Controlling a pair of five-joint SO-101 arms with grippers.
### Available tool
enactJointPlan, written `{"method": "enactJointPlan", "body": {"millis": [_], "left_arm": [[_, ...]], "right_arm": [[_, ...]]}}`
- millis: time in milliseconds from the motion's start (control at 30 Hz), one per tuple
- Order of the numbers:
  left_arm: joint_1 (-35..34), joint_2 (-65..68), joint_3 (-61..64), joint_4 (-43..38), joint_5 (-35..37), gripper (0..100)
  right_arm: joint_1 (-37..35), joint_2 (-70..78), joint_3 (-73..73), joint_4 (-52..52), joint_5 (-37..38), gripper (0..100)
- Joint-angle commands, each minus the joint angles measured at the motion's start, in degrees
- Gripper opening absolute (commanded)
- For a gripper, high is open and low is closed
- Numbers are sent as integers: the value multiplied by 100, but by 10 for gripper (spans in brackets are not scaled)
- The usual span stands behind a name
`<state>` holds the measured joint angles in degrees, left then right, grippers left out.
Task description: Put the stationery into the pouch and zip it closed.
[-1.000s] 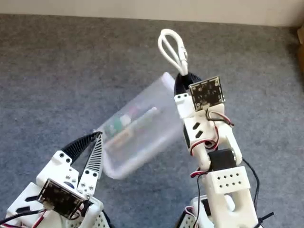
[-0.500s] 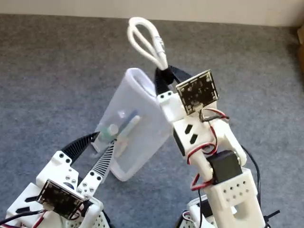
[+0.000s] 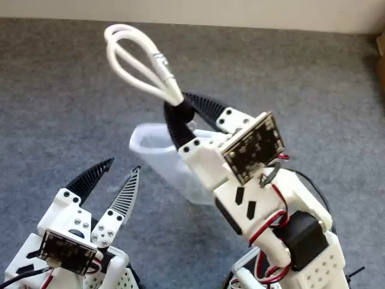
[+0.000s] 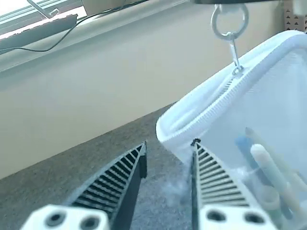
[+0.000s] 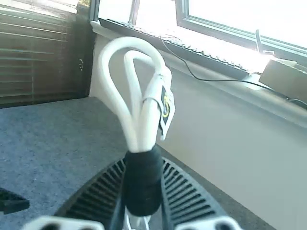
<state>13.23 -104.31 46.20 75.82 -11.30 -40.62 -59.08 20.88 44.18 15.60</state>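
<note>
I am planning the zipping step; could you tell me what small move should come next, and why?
Probably shut the left gripper on the pouch: it stands open beside the pouch's rim, while the right gripper grips the white cord loop on the zipper, so nothing steadies the pouch against a pull.

the pouch [image 3: 157, 153] is frosted, see-through white, with a solid white zip band [image 4: 216, 103] of fine teeth. through its wall show a blue pen [image 4: 242, 143] and a white pen [image 4: 263, 158]. the ring [image 4: 230, 21] on the zip is silver. the cord [image 3: 135, 60] is glossy white, with a black wrap [image 5: 141, 184] at its base and a small yellow-and-black tag [image 5: 166, 108]. the left gripper [image 3: 124, 164] and right gripper [image 3: 183, 108] have black fingers with a ribbed, slatted pattern, on white bodies. the right arm's board [image 3: 252, 147] is dark with rows of gold dots, and its wires [image 3: 274, 211] are red and black. the carpet [image 3: 60, 90] is grey, flecked lighter and darker. the wall [image 4: 96, 72] is cream.
</note>
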Motion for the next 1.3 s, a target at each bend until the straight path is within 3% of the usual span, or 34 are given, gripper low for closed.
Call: {"method": "enactJointPlan", "body": {"millis": [0, 333, 433, 633, 800, 933, 1133, 1267], "left_arm": [[57, -13, -224, -105, 325, 159], [4, -4, -22, -185, 308, 159], [-233, -4, 479, -756, 308, 159], [-892, -4, 1903, -2743, 334, 157], [-884, -13, 1807, -2971, 352, 155], [-813, -13, 1138, -2470, 369, 155], [189, -22, -673, -554, 369, 158], [690, -13, -1349, 290, 369, 159]], "right_arm": [[-224, -57, -453, 4, 308, 5], [-233, -84, -497, 268, 343, 5], [-259, -101, -505, 549, 343, 5], [-673, -101, -505, 989, 343, 5], [-1033, -66, -505, 1015, 343, 5], [-1200, -48, -470, 892, 334, 5], [-1200, -48, -444, 347, 334, 5], [-1200, -48, -444, 295, 334, 5]]}}
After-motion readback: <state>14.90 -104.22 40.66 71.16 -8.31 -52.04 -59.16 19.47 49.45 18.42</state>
